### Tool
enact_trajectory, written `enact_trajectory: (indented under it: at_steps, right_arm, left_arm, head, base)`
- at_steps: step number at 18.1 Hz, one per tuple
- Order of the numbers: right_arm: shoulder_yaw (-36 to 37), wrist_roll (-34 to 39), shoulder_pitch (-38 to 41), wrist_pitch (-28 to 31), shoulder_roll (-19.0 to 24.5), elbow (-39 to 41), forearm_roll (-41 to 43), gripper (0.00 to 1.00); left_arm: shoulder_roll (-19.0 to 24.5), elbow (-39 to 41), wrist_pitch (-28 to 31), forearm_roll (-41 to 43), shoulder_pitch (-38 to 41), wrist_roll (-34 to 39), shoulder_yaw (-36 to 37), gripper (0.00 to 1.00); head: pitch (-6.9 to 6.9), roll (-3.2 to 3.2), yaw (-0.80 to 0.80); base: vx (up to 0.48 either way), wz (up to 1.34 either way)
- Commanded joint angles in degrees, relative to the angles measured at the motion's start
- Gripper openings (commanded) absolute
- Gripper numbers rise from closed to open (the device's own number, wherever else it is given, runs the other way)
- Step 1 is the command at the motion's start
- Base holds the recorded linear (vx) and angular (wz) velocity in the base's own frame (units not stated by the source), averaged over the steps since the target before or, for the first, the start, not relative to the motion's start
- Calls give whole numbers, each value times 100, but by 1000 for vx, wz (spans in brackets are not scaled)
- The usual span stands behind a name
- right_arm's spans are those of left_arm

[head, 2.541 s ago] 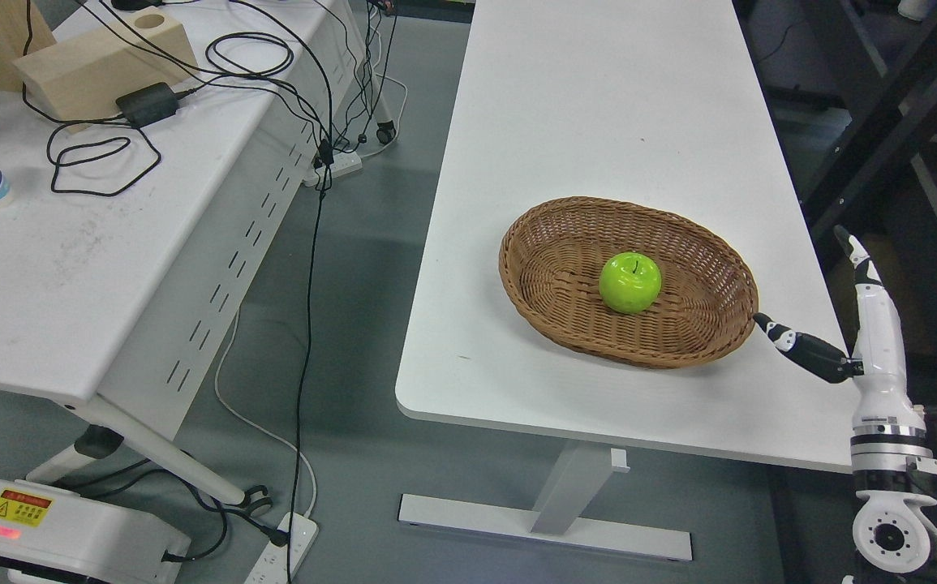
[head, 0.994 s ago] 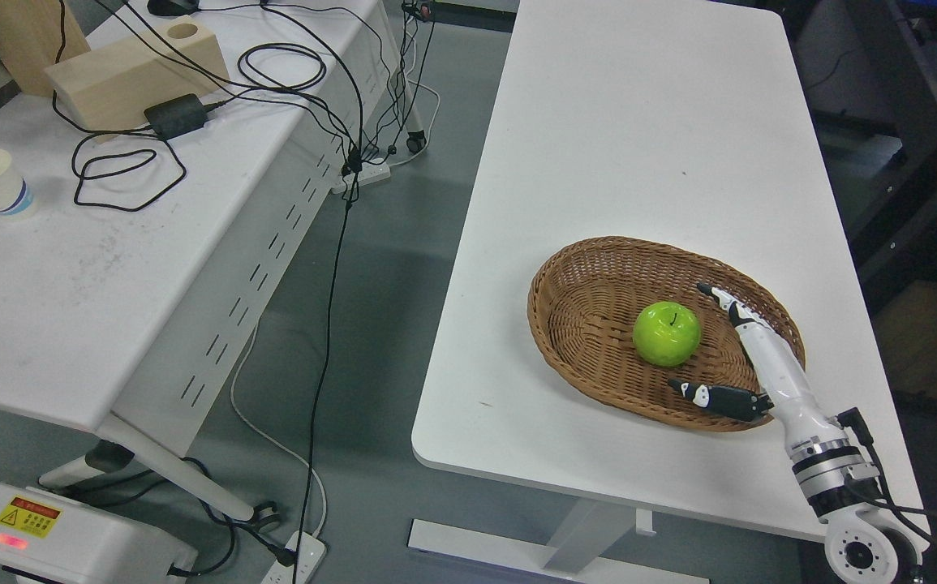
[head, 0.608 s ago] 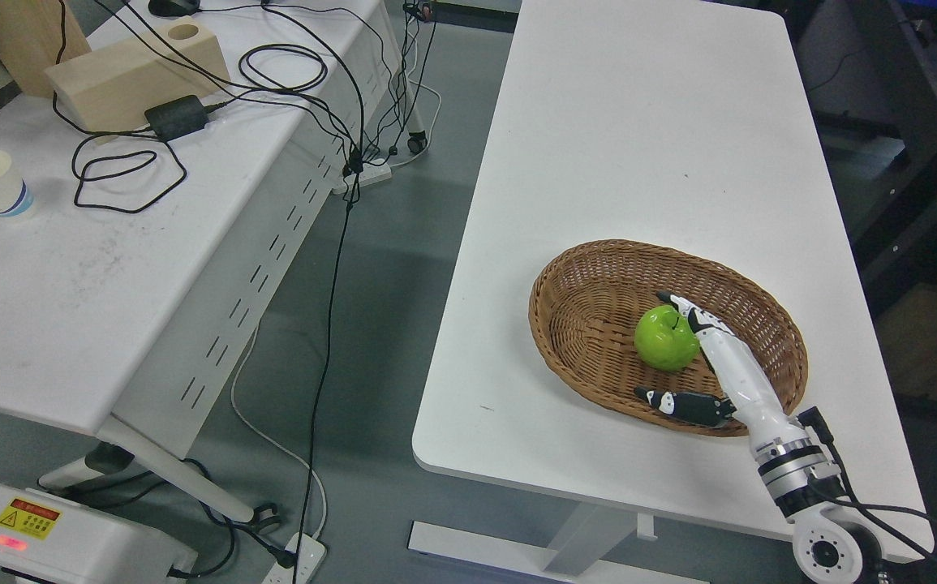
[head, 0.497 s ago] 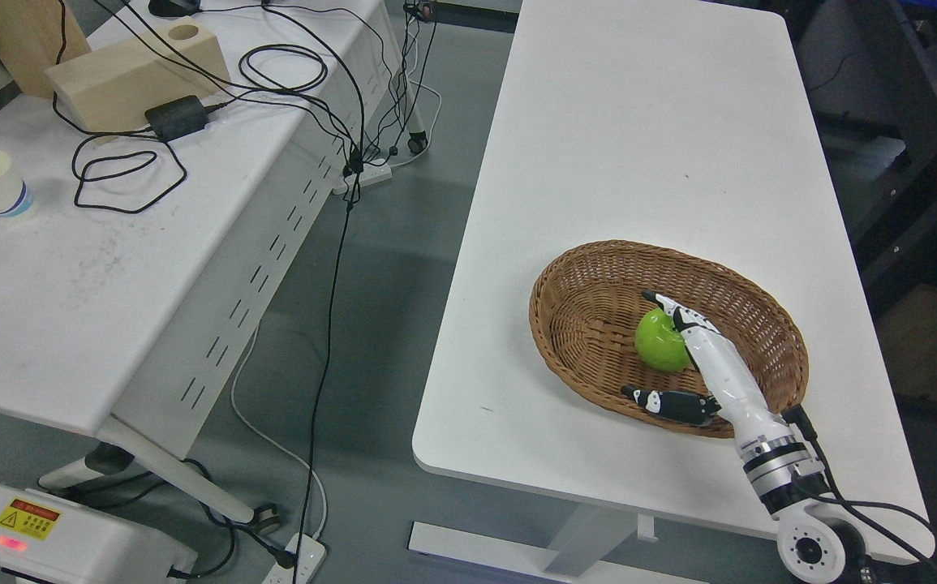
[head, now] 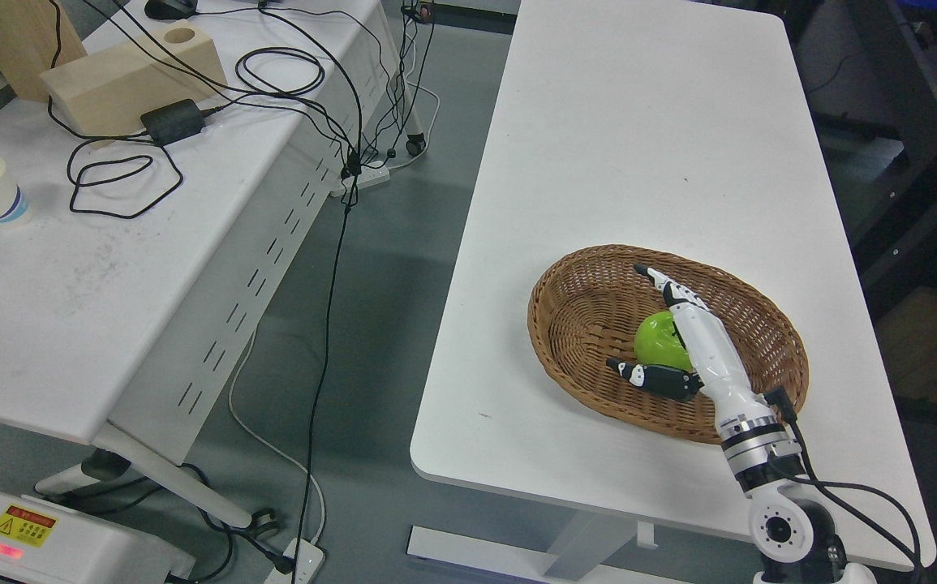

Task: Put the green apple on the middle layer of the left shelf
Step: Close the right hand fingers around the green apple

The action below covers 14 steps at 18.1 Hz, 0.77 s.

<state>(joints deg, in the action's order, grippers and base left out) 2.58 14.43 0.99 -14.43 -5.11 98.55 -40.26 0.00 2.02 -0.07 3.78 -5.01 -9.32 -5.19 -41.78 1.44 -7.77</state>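
Green apple (head: 656,341) half hidden behind right hand (head: 683,345) in basket (head: 582,324); fingers (head: 663,284) spread, seemingly not clasping.

Round glossy green apple (head: 656,339): right half covered by the white right robot hand (head: 689,341); where palm meets fruit not visible, so contact cannot be judged. Oval brown wicker basket (head: 582,316): near-right rim hidden behind the wrist. Right arm cut off at bottom edge. Light wooden block with a round hole (head: 123,69) partly crossed by black cables (head: 273,73). White floor unit with a yellow warning label (head: 46,543) cut by the bottom-left edge; label print too small to read. Dark metal frame (head: 906,162) at right runs out of view.
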Motion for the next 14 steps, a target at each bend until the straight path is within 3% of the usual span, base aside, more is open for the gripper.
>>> enact_trajectory:
  at_steps: [1, 14]
  right_arm:
    - [23, -45, -19, 28, 239, -230, -175, 95]
    - [15, -116, -467, 178, 318, -908, -764, 91]
  left_arm:
    - [100, 0, -1, 0, 0, 1, 0, 100]
    - [100, 0, -1, 0, 0, 0, 0, 100]
  head:
    - [0, 0, 0]
    - [0, 0, 0]
  base:
    - [21, 0]
    - [3, 0]
